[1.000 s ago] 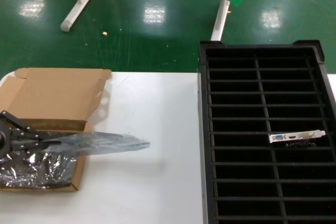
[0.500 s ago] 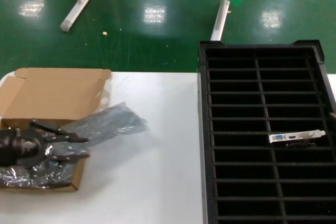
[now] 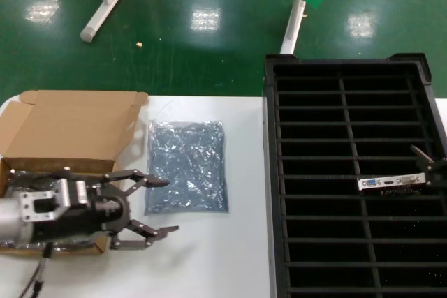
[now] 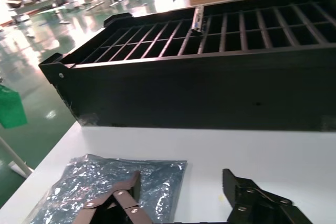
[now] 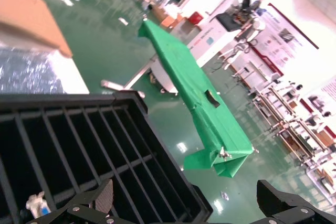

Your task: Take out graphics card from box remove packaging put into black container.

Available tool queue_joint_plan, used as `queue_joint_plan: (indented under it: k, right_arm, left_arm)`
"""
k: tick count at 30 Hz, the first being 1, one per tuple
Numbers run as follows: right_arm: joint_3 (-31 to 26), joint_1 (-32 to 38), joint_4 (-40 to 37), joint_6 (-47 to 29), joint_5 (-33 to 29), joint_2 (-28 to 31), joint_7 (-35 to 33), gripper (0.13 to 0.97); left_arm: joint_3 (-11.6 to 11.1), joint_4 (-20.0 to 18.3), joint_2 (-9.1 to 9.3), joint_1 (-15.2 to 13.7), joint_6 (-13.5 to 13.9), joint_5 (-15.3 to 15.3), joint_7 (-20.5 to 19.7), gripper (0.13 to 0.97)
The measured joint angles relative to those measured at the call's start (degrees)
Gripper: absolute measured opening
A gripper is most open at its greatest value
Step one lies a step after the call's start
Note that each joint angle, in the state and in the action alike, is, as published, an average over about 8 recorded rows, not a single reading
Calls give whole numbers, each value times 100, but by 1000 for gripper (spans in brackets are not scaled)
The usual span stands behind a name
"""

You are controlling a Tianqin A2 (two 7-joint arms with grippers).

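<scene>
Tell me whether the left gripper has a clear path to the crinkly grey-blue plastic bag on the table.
Probably yes: the left gripper is open beside the bag, with nothing between them.

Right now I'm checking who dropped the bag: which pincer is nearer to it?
Left. The left pincer is open beside the bag on the table; the right pincer is far off over the crate, beside the card.
</scene>
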Motion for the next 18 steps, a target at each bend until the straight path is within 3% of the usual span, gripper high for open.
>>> queue_joint_plan:
  k: [16, 18]
  right_arm:
    - [-302, 6, -566, 834, 1072, -648, -383, 966]
    - [-340, 7, -635, 937, 1205, -728, -430, 966]
  left_arm:
    - [-1392, -1633, 694, 1450, -1929, 827, -1182, 773]
    - [-1566, -1835, 780, 1631, -2167, 930, -1329, 789]
